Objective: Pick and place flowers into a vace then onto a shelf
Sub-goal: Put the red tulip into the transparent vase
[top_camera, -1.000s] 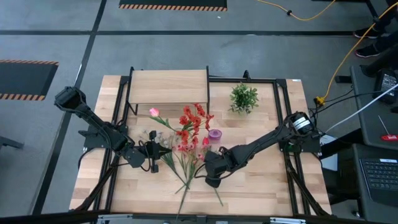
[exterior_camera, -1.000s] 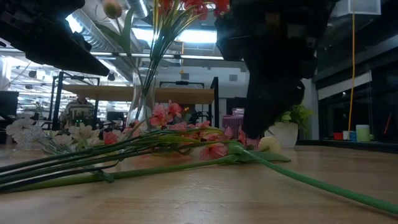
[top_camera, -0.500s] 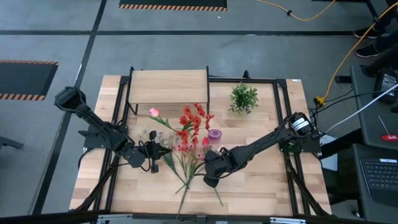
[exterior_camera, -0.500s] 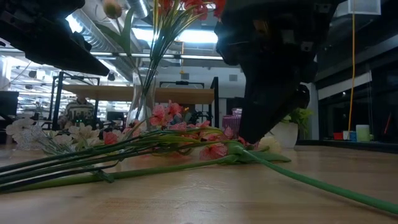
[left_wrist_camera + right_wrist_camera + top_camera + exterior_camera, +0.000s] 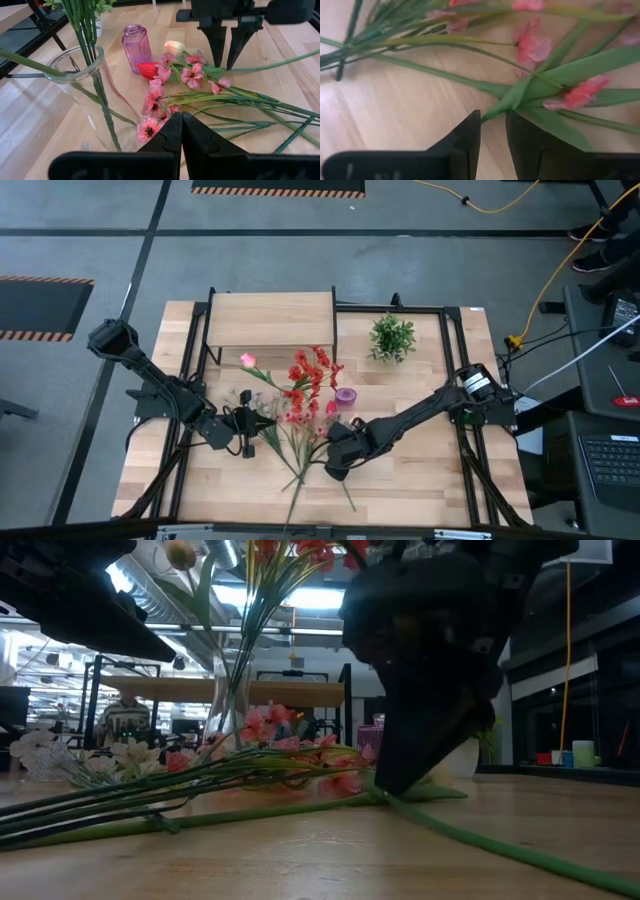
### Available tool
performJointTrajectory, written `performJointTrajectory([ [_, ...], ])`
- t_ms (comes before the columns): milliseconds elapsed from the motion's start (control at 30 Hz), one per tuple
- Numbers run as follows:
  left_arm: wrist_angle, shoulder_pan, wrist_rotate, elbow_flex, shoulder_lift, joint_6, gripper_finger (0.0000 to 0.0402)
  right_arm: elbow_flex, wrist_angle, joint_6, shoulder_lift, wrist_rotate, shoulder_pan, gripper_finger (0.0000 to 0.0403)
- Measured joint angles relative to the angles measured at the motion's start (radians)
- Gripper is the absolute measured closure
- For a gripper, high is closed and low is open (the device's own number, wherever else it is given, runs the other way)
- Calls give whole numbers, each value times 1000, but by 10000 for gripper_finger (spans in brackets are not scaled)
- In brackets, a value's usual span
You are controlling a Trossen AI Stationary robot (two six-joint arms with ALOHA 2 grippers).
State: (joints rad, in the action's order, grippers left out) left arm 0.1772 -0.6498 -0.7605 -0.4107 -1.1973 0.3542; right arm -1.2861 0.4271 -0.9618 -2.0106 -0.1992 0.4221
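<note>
1. Grey floor surrounds the wooden table (image 5: 420,470) in the high view; loose flowers (image 5: 300,435) lie at its centre, in front of the shelf (image 5: 270,318). The right gripper (image 5: 337,467) is low at their stems, the left gripper (image 5: 250,432) beside them.
2. Low view: stems stand in a glass vase (image 5: 228,700).
3. Left wrist view: its fingers (image 5: 165,137) are pressed together, empty.
4. Right wrist view: its fingers (image 5: 470,132) sit slightly apart, straddling a leaf tip.

Grey floor (image 5: 300,260), hazard-striped mats (image 5: 40,308), yellow cable (image 5: 560,260).
</note>
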Motion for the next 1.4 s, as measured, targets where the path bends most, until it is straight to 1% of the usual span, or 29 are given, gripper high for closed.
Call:
performJointTrajectory([
  [333,-1,0,3,0,0,0,394,0,-57,-5,-8,10,0,309],
  [967,-1,0,3,0,0,-1,394,0,-44,-4,-8,10,-7,308],
  [1067,-1,0,3,0,0,0,393,0,-63,-15,-8,9,-7,306],
  [1167,-1,0,4,0,0,0,396,0,-85,-30,-8,13,-7,293],
  [1400,-1,0,3,0,0,0,396,0,-79,-51,-8,17,-7,244],
])
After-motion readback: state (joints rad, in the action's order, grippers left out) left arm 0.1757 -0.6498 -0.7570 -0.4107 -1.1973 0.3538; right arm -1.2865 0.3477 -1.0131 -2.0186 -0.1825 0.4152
